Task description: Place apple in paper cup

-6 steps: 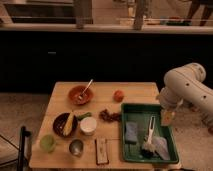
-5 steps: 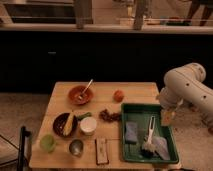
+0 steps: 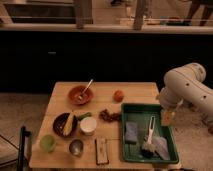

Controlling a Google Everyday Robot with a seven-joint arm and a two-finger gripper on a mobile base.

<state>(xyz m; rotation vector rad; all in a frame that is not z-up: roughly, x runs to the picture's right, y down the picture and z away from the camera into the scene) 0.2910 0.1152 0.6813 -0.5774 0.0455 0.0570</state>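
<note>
Camera view: unchanged since earlier.
Small round red-orange apple [image 3: 118, 95]: beyond green plastic tray [image 3: 145, 105].
Short white paper cup [image 3: 88, 125]: left of tray.
Gripper [image 3: 167, 118]: over tray's right rim; grip cannot be told.

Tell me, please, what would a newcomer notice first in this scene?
The bulky white robot arm at the right stands out first, its gripper hanging by the right rim of the green rectangular plastic tray. Next comes the small round red-orange apple, alone near the far edge of the wooden table, apart from the short white paper cup.
</note>
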